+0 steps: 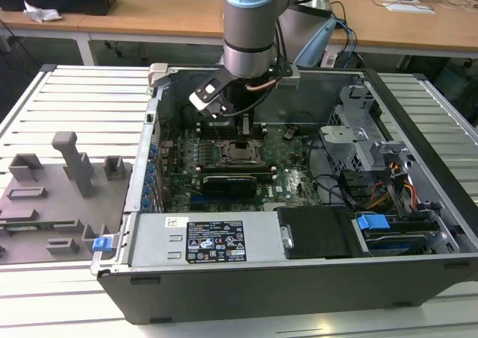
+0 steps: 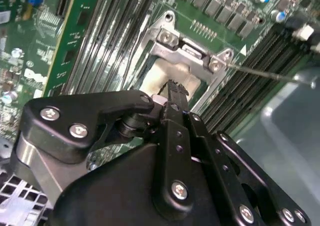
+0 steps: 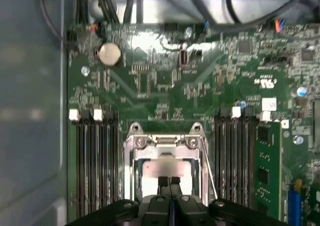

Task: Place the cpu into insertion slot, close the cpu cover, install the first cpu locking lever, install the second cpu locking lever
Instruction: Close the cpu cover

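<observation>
Two of the four steps look done: the cpu (image 3: 162,167) lies flat in the slot (image 3: 137,165) right under the gripper (image 3: 169,182) tips, and the cover (image 3: 165,142) appears to lie down around it, its window framing the chip. The fingers (image 3: 163,184) are pressed together with nothing between them, poised at the cpu's top; whether they touch it I cannot tell. Just beside the fingers one thin lever (image 2: 265,74) slants loose from the cover's corner, not latched as far as I can judge. The other lever I cannot make out. Both lever steps seem left to do.
</observation>
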Robot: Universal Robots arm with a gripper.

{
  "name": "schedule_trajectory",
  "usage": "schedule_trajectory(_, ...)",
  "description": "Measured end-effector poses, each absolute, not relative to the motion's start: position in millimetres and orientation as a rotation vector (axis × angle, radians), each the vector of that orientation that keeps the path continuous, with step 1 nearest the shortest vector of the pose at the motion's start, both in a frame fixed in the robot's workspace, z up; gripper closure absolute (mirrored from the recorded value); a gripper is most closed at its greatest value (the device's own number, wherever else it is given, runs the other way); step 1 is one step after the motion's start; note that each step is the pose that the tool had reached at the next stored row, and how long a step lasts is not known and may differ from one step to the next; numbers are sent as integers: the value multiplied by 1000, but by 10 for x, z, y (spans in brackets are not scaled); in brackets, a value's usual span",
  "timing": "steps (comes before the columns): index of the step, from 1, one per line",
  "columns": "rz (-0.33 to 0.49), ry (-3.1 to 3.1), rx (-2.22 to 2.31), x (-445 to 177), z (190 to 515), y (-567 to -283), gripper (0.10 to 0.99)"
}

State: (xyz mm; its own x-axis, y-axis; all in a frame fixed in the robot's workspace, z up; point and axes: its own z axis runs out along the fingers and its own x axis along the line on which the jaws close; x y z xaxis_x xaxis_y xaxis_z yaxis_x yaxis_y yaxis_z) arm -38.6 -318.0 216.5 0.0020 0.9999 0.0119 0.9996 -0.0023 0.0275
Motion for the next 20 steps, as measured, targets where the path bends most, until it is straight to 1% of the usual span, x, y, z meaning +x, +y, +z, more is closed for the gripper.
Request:
schedule_trajectory(12, 45, 2242, 2185, -558, 2051, -3179, 980)
schedule_trajectory(20, 46, 2241, 2185, -502, 2102, -3178, 980)
